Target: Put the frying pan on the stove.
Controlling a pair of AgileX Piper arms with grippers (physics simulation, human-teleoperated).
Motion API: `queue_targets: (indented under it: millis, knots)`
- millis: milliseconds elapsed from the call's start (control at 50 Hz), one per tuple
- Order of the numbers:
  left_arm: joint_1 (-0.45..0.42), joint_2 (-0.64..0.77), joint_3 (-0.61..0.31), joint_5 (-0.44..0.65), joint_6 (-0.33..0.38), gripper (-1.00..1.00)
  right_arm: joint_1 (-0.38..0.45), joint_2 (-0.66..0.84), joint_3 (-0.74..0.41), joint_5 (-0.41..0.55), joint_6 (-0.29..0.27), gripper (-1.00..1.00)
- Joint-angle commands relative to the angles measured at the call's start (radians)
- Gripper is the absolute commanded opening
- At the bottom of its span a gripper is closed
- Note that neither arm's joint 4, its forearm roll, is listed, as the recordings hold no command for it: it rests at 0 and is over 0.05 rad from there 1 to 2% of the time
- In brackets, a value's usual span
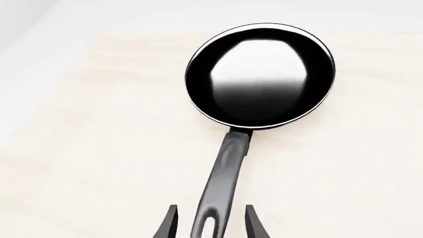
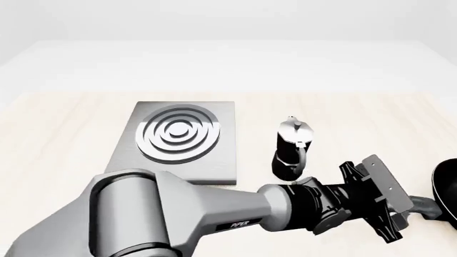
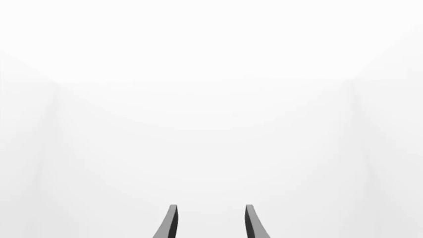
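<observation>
The frying pan [image 1: 260, 74] lies flat on the pale wooden table, round and black with a glossy inside. Its long dark grey handle [image 1: 221, 183] points back at my left gripper [image 1: 211, 223]. That gripper is open, one finger on each side of the handle's holed end, with gaps on both sides. In the front view the pan [image 2: 448, 187] is cut off by the right edge, and my left arm reaches across to it. The stove [image 2: 222, 160], a grey slab with a silver ringed burner [image 2: 179, 134], lies far to the pan's left. My right gripper [image 3: 211, 223] is open and faces blank white.
A small black moka pot [image 2: 291, 147] with a silver lid stands between the stove and the pan, just behind my left forearm [image 2: 236, 211]. The right arm does not show in the front view.
</observation>
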Motion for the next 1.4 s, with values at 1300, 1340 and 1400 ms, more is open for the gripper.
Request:
queue_targets:
  millis: [1300,1340,1400]
  knots:
    - [0.029,0.169,-0.2,0.13,0.105,1.0,0.021,0.0,-0.007,-0.003,-0.006,1.0]
    - [0.029,0.166,-0.196,0.125,0.106,-1.0,0.022,0.0,-0.007,-0.003,-0.007,1.0]
    - [0.027,0.162,-0.188,0.118,0.106,-1.0,0.024,0.0,-0.008,-0.003,-0.008,1.0]
